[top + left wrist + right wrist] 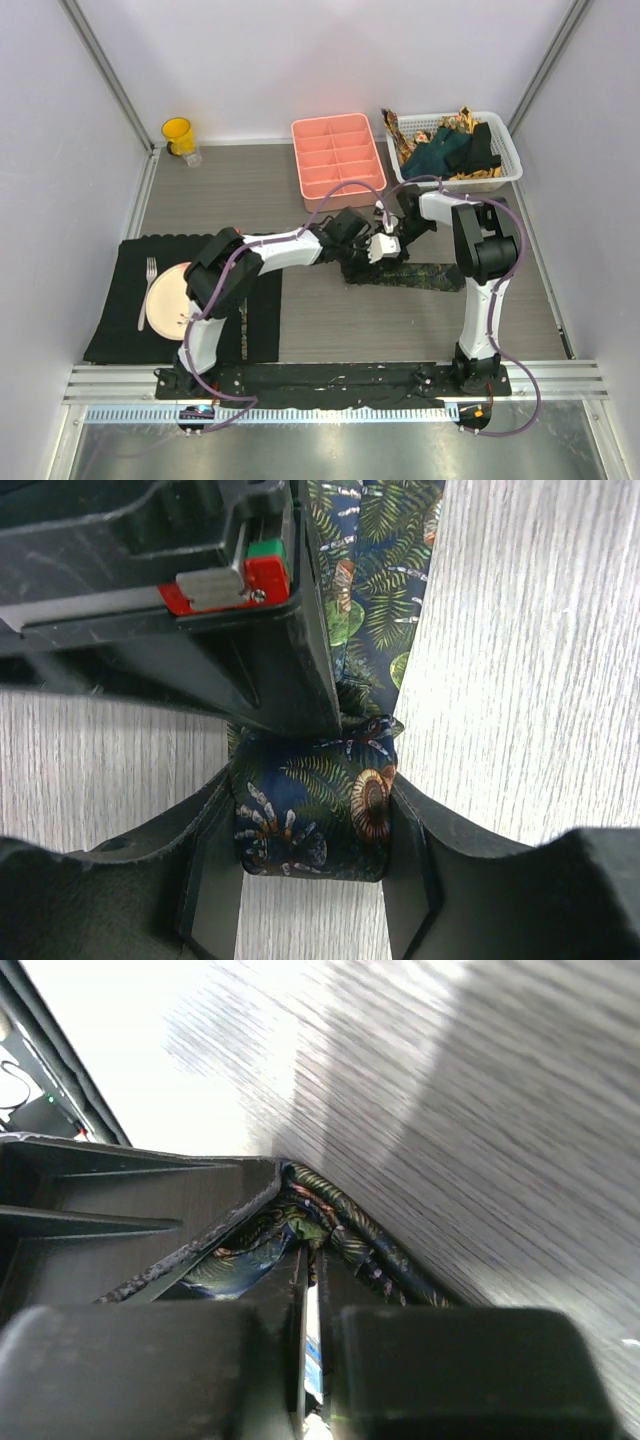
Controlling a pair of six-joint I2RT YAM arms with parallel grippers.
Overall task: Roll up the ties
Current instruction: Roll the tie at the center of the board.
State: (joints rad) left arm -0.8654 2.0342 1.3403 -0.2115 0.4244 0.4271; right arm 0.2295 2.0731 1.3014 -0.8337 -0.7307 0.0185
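- Both arms are in tight at the middle of the table [340, 330], meeting over one end of the dark tie [432, 276]. Its flat tail runs off to the right across the wood.
- The left gripper [312, 805] sits half-closed around the rolled end [305, 830], a finger pressing each side of the little coil, so it's holding the roll.
- The right gripper [310, 1260] is pinched almost flat, right on top of the coil, with folds of the patterned fabric caught between its fingers.
- This cloth looks light, soft and a bit slick. I'd expect the coil to spring loose the instant the squeeze goes.
- Best hold, to my eye, is the coil's flat sides, squeezed gently. The loose tail would just drag and twist.
- The other ties [445, 150] wait piled in the white basket [510, 160] at the far right.
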